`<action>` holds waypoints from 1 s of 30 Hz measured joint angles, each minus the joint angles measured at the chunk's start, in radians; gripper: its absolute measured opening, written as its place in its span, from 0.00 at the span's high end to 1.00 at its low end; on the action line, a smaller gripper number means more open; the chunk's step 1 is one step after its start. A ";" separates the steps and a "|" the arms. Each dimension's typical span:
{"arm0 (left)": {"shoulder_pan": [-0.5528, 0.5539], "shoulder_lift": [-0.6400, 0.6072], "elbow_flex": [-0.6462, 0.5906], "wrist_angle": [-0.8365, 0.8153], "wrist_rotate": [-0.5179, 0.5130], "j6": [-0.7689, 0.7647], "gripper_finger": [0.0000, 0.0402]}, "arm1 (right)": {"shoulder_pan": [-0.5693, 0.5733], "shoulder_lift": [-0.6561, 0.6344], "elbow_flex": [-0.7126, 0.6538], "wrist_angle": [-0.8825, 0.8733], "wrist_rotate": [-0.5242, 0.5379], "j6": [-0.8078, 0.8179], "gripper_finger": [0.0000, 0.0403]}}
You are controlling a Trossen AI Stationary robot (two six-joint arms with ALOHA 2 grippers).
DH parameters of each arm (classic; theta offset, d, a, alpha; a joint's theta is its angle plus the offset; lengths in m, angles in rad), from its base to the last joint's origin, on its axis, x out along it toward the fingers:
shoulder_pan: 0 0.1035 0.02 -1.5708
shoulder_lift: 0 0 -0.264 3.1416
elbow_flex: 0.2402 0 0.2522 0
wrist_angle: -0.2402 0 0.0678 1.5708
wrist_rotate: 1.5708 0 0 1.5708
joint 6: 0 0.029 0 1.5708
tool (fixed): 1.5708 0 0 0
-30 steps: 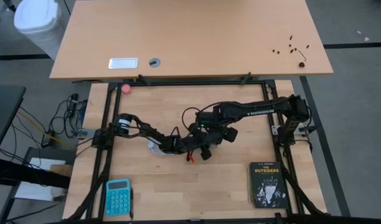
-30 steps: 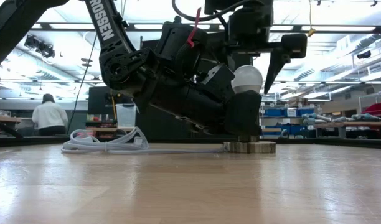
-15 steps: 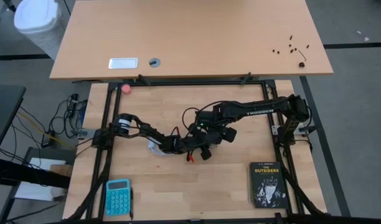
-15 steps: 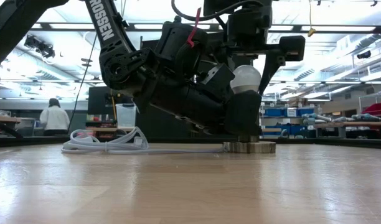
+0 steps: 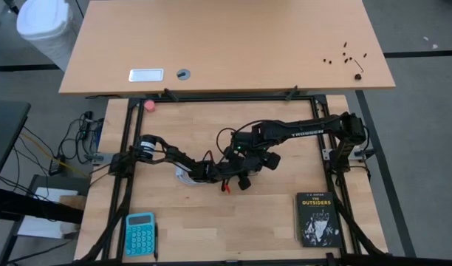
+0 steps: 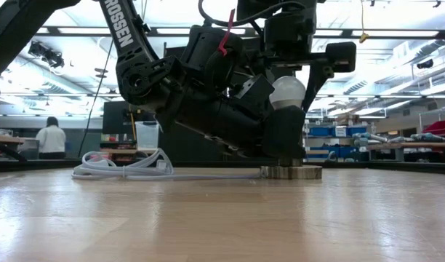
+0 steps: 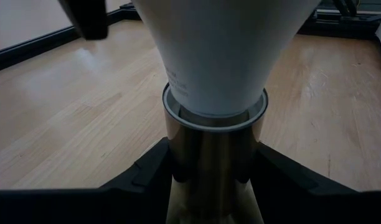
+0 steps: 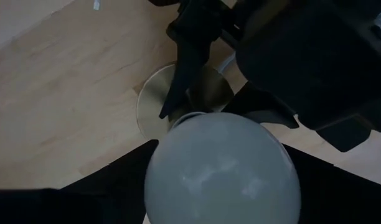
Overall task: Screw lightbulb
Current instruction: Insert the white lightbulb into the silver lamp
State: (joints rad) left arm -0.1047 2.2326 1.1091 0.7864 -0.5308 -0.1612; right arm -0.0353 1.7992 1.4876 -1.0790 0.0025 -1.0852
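The white lightbulb (image 6: 288, 91) stands upright with its narrow end in a brass socket (image 7: 215, 149). The socket rises from a round metal disc (image 6: 291, 172) that lies flat on the wooden table. A white cord (image 6: 128, 167) trails from the disc in loose coils. My left gripper (image 6: 284, 142) reaches in low from the table's left and is shut on the socket below the bulb. My right gripper (image 6: 289, 80) hangs straight above, pointing down, shut on the bulb's globe (image 8: 221, 168). In the high view the arms hide the bulb. My left gripper pinches the socket's brass barrel (image 7: 209, 168), just under its white rim, between its two fingers (image 7: 153, 171). It comes nearly level from the table's left, slanting a little down. The socket stands upright with its disc on the table. My right gripper pinches the bulb's round globe (image 6: 299, 91) between its two fingers (image 6: 315, 73), coming from above and pointing down. One finger lies on each side of the globe. The bulb stays upright with its narrow end in the socket.
A black book (image 5: 317, 219) lies near the front right of the table and a teal calculator (image 5: 140, 233) at the front left. A pink ball (image 5: 149, 105) sits at the far left edge. A person (image 6: 51, 138) stands far off in the room behind.
My right gripper has shut on the bulb's globe. In the low view its outer finger has come in from a clear gap until it lies against the globe. The bulb, the socket and my left gripper have kept still.
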 joint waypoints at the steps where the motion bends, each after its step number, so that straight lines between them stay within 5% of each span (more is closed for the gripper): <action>1: 0.000 0.000 0.000 0.000 0.000 0.000 0.54 | 0.000 0.000 0.000 0.001 0.000 0.011 0.24; 30: 0.000 0.000 0.000 0.000 0.000 0.000 0.54 | -0.014 0.000 -0.057 0.057 -0.002 0.057 0.23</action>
State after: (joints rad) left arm -0.1047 2.2326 1.1091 0.7868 -0.5312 -0.1614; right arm -0.0494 1.7992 1.4303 -1.0218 0.0006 -1.0286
